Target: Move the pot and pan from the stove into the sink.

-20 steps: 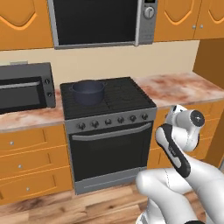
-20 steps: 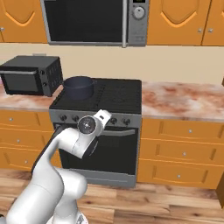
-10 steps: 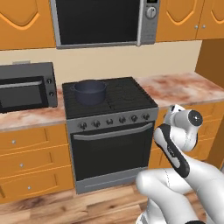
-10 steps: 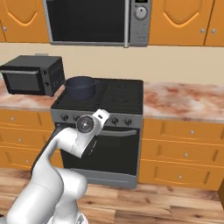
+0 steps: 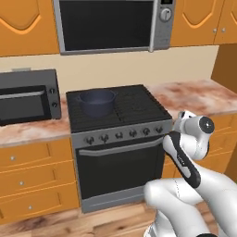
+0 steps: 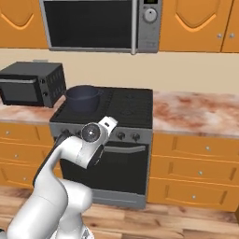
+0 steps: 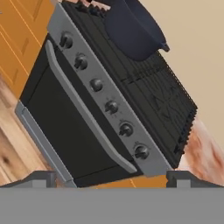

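While on stove (image 5: pixel 121 115); pot (image 5: pixel 96 102)

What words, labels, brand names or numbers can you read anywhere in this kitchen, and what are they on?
None can be read.
The microwave panel beside its dial carries no legible marks.
The stove knobs show no readable numbers.
The toaster oven and the pot are plain.

Both base views look forward and down, sharing the stove (image 5: pixel 118 125) (image 6: pixel 109 121) mid-frame, seen from left and right. Hand view rolled, nearer; stove (image 7: pixel 109 100) runs diagonally.
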